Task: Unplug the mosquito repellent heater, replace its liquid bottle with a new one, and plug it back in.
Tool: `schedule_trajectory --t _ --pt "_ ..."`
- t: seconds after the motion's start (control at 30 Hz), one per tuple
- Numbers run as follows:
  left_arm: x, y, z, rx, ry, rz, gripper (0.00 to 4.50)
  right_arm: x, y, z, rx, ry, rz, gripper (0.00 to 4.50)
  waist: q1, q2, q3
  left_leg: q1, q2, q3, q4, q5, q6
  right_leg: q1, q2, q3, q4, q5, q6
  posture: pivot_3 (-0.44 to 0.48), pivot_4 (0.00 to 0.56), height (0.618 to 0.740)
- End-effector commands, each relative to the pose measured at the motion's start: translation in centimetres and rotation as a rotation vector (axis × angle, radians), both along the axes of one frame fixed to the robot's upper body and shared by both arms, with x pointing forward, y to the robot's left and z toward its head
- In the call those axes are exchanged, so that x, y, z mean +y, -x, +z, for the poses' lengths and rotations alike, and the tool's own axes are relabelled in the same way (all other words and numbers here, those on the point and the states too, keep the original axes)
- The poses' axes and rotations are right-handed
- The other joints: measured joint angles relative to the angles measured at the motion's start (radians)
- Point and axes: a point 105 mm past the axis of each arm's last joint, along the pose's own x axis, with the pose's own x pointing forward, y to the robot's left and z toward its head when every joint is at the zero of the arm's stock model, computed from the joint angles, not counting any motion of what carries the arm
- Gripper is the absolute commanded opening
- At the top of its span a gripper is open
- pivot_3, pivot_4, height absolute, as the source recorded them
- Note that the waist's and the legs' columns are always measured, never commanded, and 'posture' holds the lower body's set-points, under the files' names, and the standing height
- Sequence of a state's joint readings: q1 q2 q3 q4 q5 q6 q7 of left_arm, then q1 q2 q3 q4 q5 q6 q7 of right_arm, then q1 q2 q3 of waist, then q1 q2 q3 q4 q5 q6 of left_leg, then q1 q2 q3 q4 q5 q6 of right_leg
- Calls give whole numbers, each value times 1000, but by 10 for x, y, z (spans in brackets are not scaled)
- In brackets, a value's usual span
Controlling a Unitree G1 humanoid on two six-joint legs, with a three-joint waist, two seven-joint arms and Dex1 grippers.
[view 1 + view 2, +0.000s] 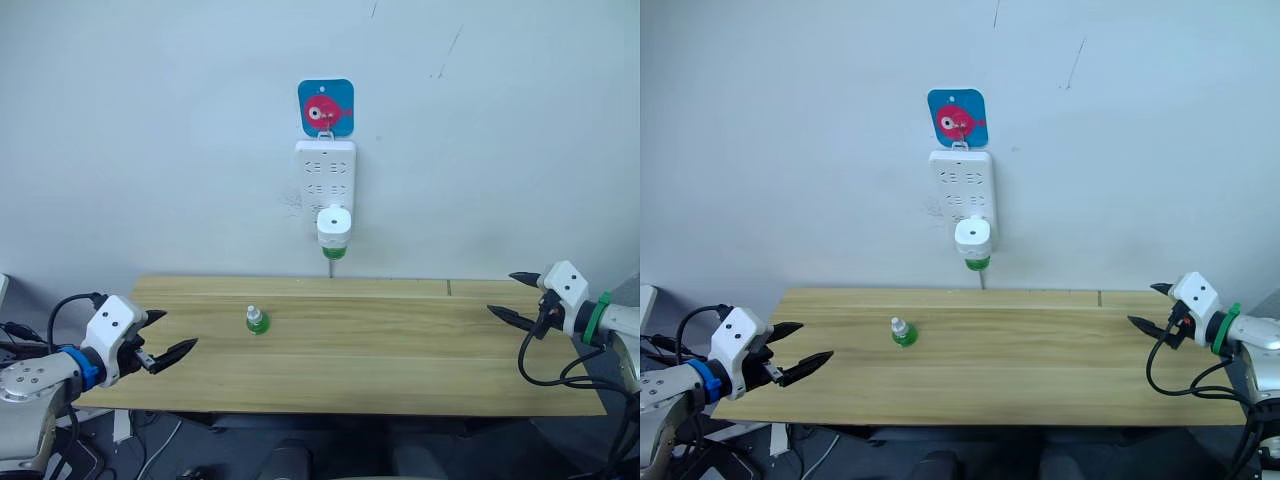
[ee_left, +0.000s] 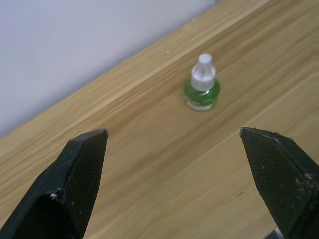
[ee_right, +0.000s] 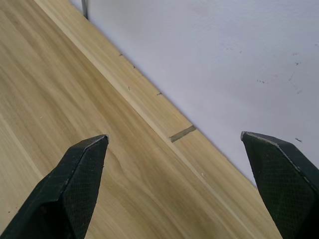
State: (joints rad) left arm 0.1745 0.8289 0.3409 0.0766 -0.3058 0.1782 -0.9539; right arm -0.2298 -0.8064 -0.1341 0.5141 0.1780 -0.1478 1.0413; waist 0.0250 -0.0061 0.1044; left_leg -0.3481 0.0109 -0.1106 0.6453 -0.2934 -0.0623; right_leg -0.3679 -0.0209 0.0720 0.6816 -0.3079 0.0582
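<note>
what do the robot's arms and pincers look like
Each pincer has two black pointed fingers with a textured inner face on a white boxy housing. The left pincer sits past a blue wrist ring on a grey arm; the right pincer has a green ring. Black cables loop by both wrists.

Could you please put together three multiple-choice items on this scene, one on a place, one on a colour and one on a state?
1. Where is the mosquito repellent heater?
A. lying on the table
B. plugged into the power strip on the wall
C. in the left gripper

2. What colour is the body of the spare bottle standing on the table?
A. green
B. red
C. blue

3. How do the two grippers stand?
A. both shut on something
B. one holds the bottle
C. both open and empty

Answers: 1 B, it hangs at the strip's lower end. 2 A, green under a white cap. 3 C, left gripper and right gripper show spread fingers holding nothing.
</note>
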Motion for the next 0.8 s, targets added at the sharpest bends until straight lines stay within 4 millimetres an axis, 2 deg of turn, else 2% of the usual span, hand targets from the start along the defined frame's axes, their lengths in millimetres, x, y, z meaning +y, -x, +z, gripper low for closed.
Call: schedule_trajectory --t 0.03,0.17,0.5,0.7,0.8 --pt "7 -4 20 -66 23 5 4500 2 -4 16 -51 -12 9 4462 0 0 0 0 0 0 0 0 0 0 0 0 0 0 0 151 53 734" --pt "13 -6 23 -97 -19 10 4500 2 -4 19 -30 -59 -14 4462 0 0 0 0 0 0 0 0 0 0 0 0 0 0 0 149 53 734" --pt "28 -15 25 -161 -59 105 4500 6 -1 15 -46 -6 -1 4462 0 0 0 0 0 0 0 0 0 0 0 0 0 0 0 142 65 734" --pt "23 -23 34 -178 10 129 4500 9 -1 18 -69 -29 -9 4462 -2 0 0 0 0 0 0 0 0 0 0 0 0 0 0 124 76 734" --pt "12 -28 40 -186 52 96 4500 19 1 27 -100 -62 4 4462 -4 0 1 0 0 0 0 0 0 0 0 0 0 0 0 89 85 734"
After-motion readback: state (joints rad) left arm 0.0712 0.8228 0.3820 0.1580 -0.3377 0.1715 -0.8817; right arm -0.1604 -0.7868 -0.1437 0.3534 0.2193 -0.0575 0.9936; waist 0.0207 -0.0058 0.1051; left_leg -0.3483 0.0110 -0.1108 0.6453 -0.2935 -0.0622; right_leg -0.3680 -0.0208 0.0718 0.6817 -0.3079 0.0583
